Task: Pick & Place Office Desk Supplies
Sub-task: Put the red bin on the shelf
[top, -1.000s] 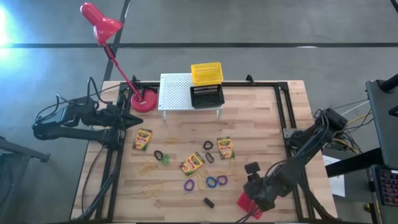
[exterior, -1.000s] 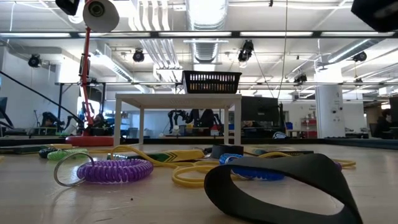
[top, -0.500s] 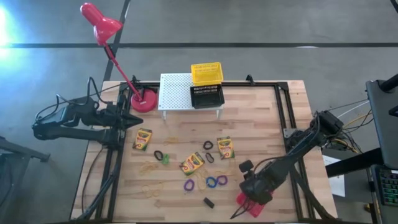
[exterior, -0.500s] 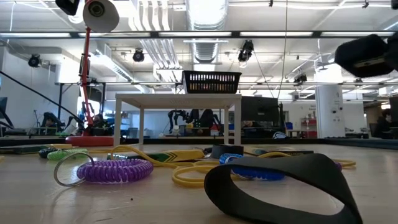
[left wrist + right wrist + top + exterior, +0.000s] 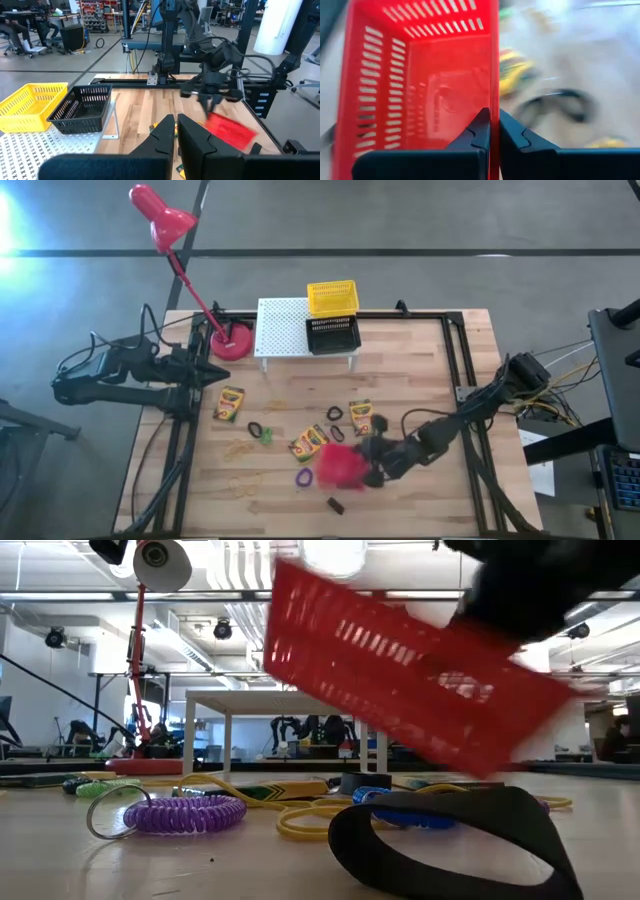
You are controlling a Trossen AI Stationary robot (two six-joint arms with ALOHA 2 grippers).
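So, right gripper (image 5: pixel 490 131) pinching one wall of the red basket (image 5: pixel 340 466), hanging tilted off the table (image 5: pixel 420 350) above the elastic loops (image 5: pixel 342 472), just at 3 o'clock of a crayon box (image 5: pixel 308 444). Bare wood toward the 3 o'clock edge. Left gripper (image 5: pixel 176 131) pressed together, parked at the 9 o'clock edge. Low view only: black loop (image 5: pixel 450 840) and purple coil (image 5: pixel 180 812) up front.

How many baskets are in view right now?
3. A yellow basket and a black basket sit on the white rack at the table's far edge; a red basket hangs tilted in the right claw over the supplies. None seems hidden.
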